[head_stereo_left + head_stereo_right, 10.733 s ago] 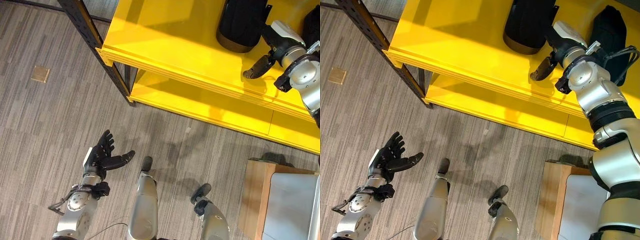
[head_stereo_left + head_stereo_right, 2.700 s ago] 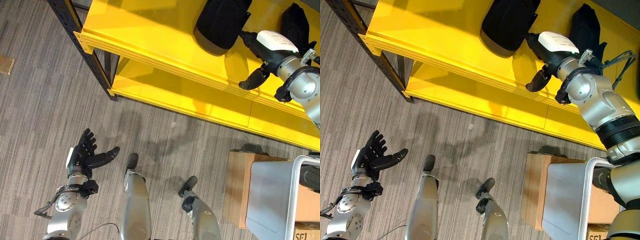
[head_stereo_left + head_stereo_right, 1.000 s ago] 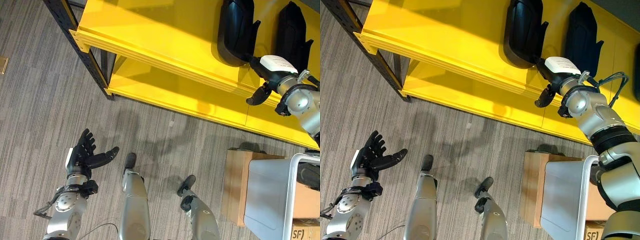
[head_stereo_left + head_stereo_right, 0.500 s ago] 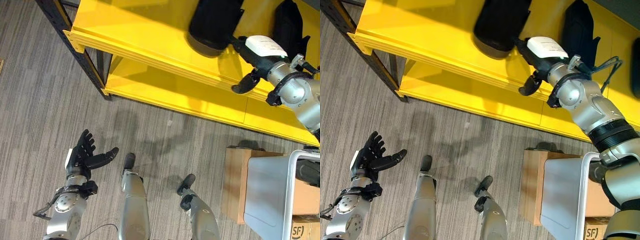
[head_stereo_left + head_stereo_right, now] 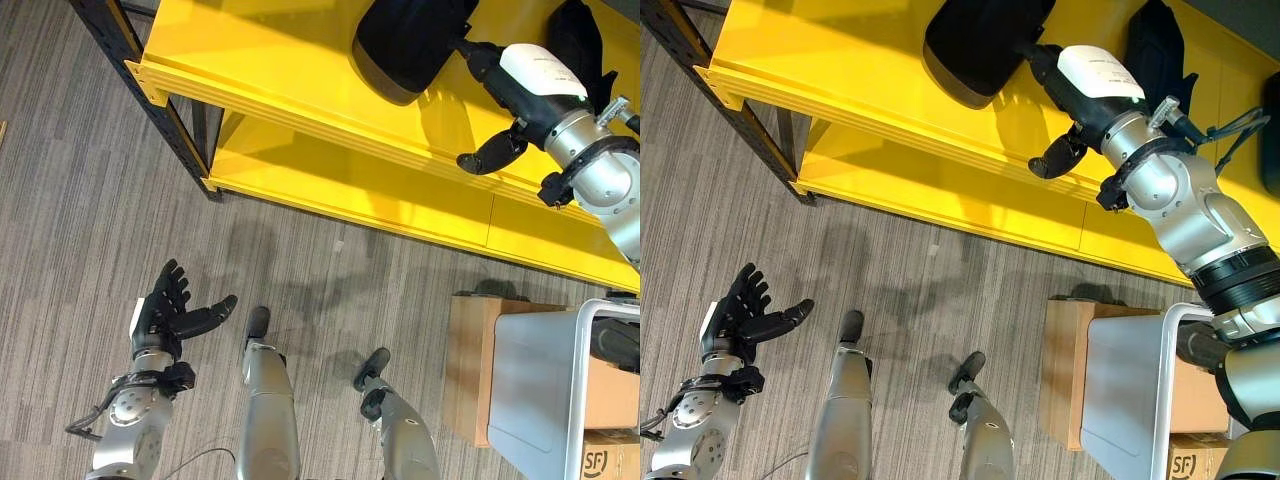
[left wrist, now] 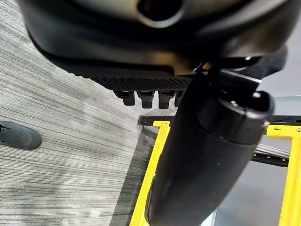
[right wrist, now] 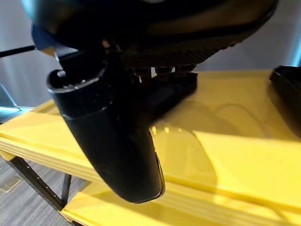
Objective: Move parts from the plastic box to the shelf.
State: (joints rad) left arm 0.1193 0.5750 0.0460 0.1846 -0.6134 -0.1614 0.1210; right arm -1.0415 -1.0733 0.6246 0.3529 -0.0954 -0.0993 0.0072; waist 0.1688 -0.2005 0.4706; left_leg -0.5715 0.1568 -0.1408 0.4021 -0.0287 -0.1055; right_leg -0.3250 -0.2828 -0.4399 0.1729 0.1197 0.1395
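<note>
A black moulded part [image 5: 408,42] lies tilted on the top board of the yellow shelf [image 5: 270,60]. My right hand [image 5: 530,75], with its white cover, reaches over the shelf edge. Its straight fingers touch the part's right long side and its thumb [image 5: 490,152] hangs free of the part. In the right wrist view the fingers touch that part [image 7: 176,92]. A second black part [image 5: 578,40] stands further right on the shelf. My left hand [image 5: 175,315] hangs open over the floor, holding nothing. The grey plastic box [image 5: 535,390] sits at the lower right.
The plastic box rests on a brown cardboard box [image 5: 468,365]. A black steel upright [image 5: 115,45] carries the shelf's left corner. A lower yellow board [image 5: 330,180] lies beneath the top one. Grey striped carpet [image 5: 80,200] covers the floor on the left.
My right hand has shifted towards the back of the shelf, and the black part at its fingers has slid and turned further left. The left hand has stayed put.
</note>
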